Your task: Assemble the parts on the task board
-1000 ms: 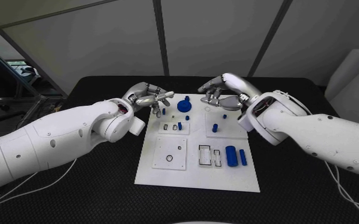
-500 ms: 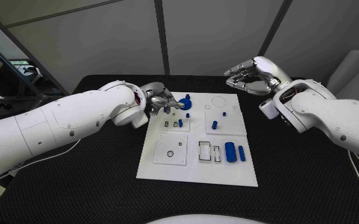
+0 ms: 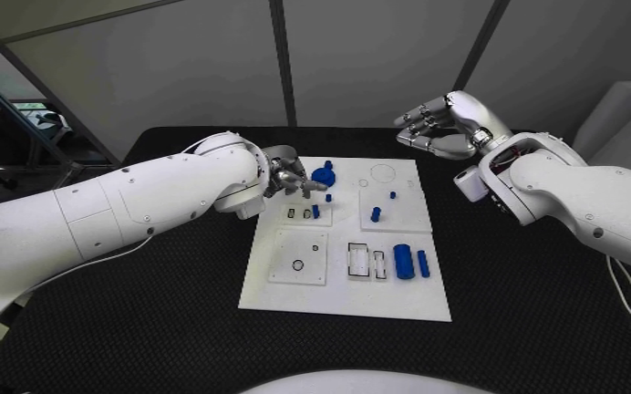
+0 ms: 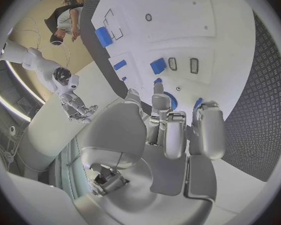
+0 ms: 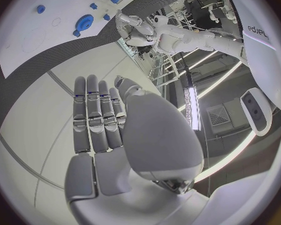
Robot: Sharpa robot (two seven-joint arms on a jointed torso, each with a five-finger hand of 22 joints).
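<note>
The task board (image 3: 345, 294) lies flat in the middle of the black worktop (image 3: 526, 285), with small blue parts spread over it. A blue gear-shaped part (image 3: 324, 174) sits near the board's far left corner, and the left hand (image 3: 291, 181) is down at that corner just beside it, fingers curled toward the board; whether they pinch anything cannot be told. In the left wrist view the fingertips (image 4: 175, 121) hang close over a blue gear and a small blue pin beside it. A large blue cylinder (image 3: 404, 262) and a slimmer blue bar (image 3: 422, 262) lie side by side near the board's right edge. The right hand (image 3: 445, 126) is raised beyond the board's far right corner, released, its fingers straight and holding nothing.
</note>
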